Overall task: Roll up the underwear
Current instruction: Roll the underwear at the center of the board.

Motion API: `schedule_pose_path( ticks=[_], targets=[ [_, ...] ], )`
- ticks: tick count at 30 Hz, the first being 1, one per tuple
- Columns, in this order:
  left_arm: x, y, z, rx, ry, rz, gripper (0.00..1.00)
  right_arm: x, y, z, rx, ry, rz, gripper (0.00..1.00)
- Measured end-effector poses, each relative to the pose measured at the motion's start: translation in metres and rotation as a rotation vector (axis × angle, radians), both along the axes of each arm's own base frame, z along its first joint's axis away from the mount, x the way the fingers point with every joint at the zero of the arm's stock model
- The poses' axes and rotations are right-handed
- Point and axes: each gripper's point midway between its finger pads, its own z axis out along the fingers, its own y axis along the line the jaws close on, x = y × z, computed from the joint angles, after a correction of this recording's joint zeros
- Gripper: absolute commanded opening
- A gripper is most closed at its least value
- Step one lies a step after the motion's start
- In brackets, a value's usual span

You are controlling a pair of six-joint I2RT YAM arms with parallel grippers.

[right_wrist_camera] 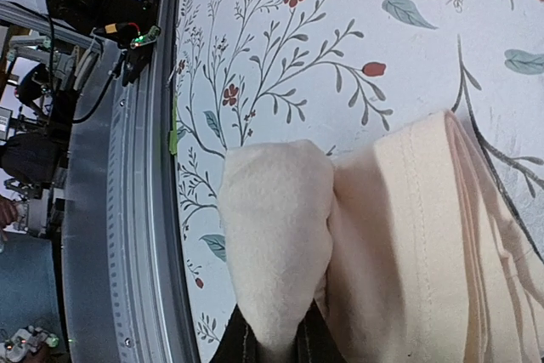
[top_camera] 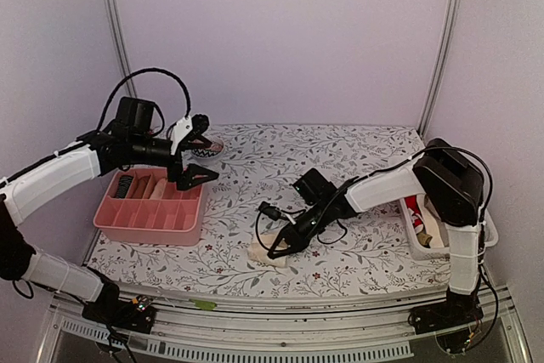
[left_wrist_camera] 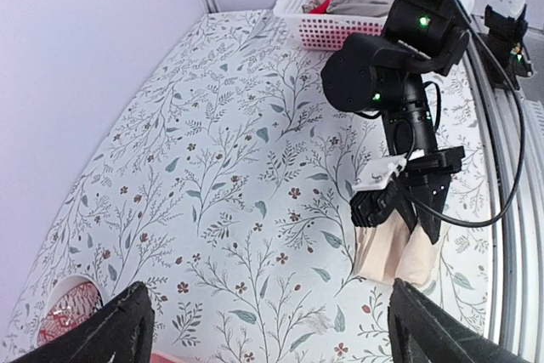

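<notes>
Nearest, a fold of the cream underwear (top_camera: 263, 255) is pinched by the right gripper (top_camera: 280, 246); rolling seems barely begun, and the fold must next be carried over. Farther back, the left gripper (top_camera: 202, 152) is held agape, empty.

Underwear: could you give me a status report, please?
Left gripper open, hovering by pink tray. Right gripper shut on underwear, near front edge. No obstruction seen.

Tray (top_camera: 144, 232) left; underwear (top_camera: 262, 254) front centre; basket (left_wrist_camera: 331, 33) right.
</notes>
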Motion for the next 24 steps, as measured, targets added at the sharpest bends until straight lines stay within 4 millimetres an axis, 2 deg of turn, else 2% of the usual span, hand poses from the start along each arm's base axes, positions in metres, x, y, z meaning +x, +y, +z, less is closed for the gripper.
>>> schedule_pose_path(
  ticks=[3,6,8,12,15,18,24],
  targets=[
    [-0.007,0.004,-0.016,0.010,0.018,0.019,0.96,0.005,0.000,-0.001,0.021,0.119,-0.009,0.00],
    [-0.020,0.002,-0.044,0.045,0.030,-0.013,0.95,0.008,0.000,-0.002,0.036,0.220,-0.015,0.00],
    [-0.043,-0.004,-0.070,0.080,0.011,-0.062,0.93,0.009,0.000,-0.004,0.041,0.271,-0.016,0.00],
    [-0.115,-0.026,-0.124,0.156,-0.068,-0.263,0.82,0.011,-0.001,-0.006,0.052,0.357,-0.012,0.00],
    [-0.141,-0.043,-0.147,0.197,-0.120,-0.375,0.69,0.012,-0.002,-0.008,0.060,0.407,-0.008,0.00],
    [-0.141,-0.060,-0.161,0.223,-0.171,-0.421,0.59,0.013,-0.002,-0.010,0.063,0.440,-0.006,0.00],
    [-0.125,-0.092,-0.191,0.291,-0.250,-0.435,0.55,0.017,-0.002,-0.011,0.050,0.483,-0.013,0.00]
  ],
)
